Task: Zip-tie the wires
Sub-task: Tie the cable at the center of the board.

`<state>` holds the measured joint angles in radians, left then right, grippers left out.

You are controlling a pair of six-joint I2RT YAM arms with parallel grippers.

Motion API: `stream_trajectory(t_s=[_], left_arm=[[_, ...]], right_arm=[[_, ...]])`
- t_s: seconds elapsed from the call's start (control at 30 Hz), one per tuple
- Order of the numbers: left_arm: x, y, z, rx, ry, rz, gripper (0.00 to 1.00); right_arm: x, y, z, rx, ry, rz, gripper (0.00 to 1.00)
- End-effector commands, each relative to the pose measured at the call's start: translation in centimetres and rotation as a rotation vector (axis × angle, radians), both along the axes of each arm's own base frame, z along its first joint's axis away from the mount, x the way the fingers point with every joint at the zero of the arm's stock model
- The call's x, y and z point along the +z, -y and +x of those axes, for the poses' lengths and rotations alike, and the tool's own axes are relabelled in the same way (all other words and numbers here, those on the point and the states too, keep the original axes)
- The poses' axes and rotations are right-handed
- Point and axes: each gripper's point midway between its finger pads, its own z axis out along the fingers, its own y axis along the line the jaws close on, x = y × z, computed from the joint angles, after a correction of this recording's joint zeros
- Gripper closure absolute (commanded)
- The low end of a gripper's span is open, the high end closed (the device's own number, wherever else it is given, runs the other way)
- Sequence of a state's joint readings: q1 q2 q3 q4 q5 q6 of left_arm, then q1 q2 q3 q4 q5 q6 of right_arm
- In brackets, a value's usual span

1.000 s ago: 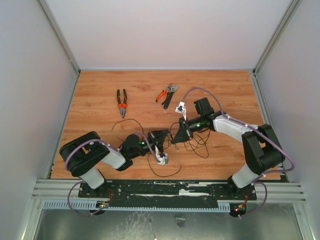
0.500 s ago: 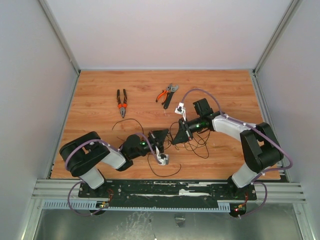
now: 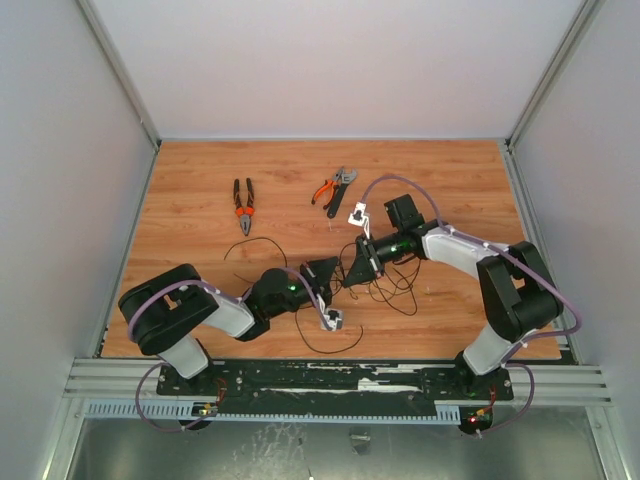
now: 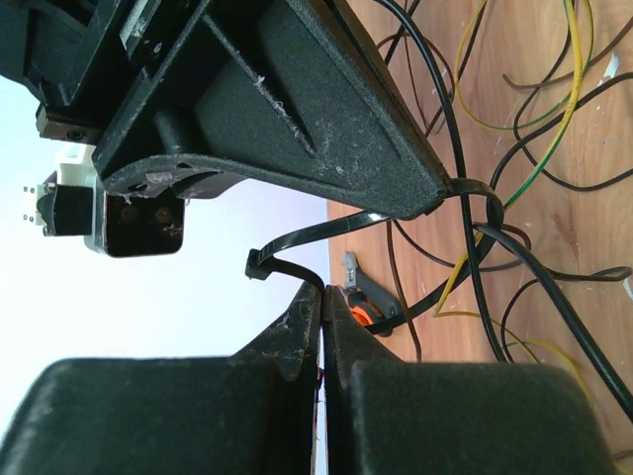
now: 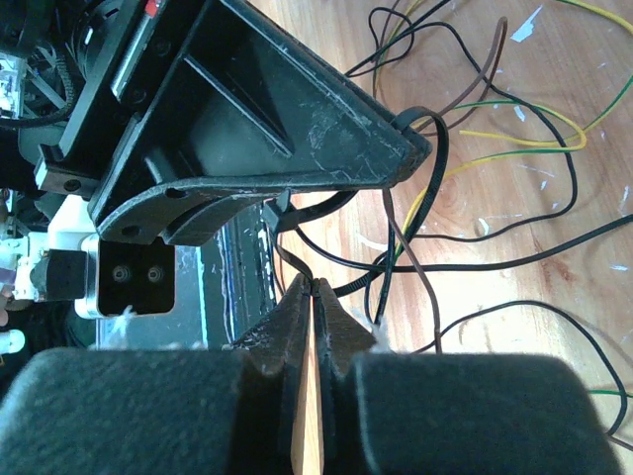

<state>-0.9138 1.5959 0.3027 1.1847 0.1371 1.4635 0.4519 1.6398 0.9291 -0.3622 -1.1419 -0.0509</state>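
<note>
The wires (image 3: 388,284) lie as a loose tangle on the wooden table, right of centre; the wrist views show black, yellow, green and brown strands (image 4: 514,198) (image 5: 475,129). My left gripper (image 3: 328,271) and right gripper (image 3: 351,265) meet tip to tip at the tangle's left edge. The zip tie (image 4: 326,226) is looped round a bunch of strands. In the left wrist view my left gripper (image 4: 323,293) is shut on its strip near the head. In the right wrist view my right gripper (image 5: 313,288) is shut on another part of the zip tie (image 5: 297,259).
Black-and-orange pliers (image 3: 244,205) lie at the back left. An orange-handled cutter (image 3: 335,187) lies at the back centre, also seen in the left wrist view (image 4: 364,303). A loose black wire loop (image 3: 330,346) runs near the table's front edge. Walls enclose the table.
The left arm's wrist has shifted slightly to the right, and the right gripper has edged a little to the left. Both stay shut on the zip tie.
</note>
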Motion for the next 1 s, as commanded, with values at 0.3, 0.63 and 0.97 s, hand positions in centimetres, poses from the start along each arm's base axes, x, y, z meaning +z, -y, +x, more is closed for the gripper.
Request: stream_trajectory(t_s=[0.3,0.63,0.97], left_arm=[[-0.1,0.6,-0.4,-0.009,0.047,0.077,1.00],[-0.2,0.7,-0.5,-0.007,0.051,0.085,1.00],[0.7,0.8,-0.5,-0.006,0.043,0.038,1.00]], right_arm=[[0.9,-0.7,1.5,-0.026,0.028,-0.001,1.00],[1.3,-1.0,2.3,-0.033,0.029,-0.002,1.00],[-0.5,-0.4,2.2,-0.046,0.011,-0.061,1.00]])
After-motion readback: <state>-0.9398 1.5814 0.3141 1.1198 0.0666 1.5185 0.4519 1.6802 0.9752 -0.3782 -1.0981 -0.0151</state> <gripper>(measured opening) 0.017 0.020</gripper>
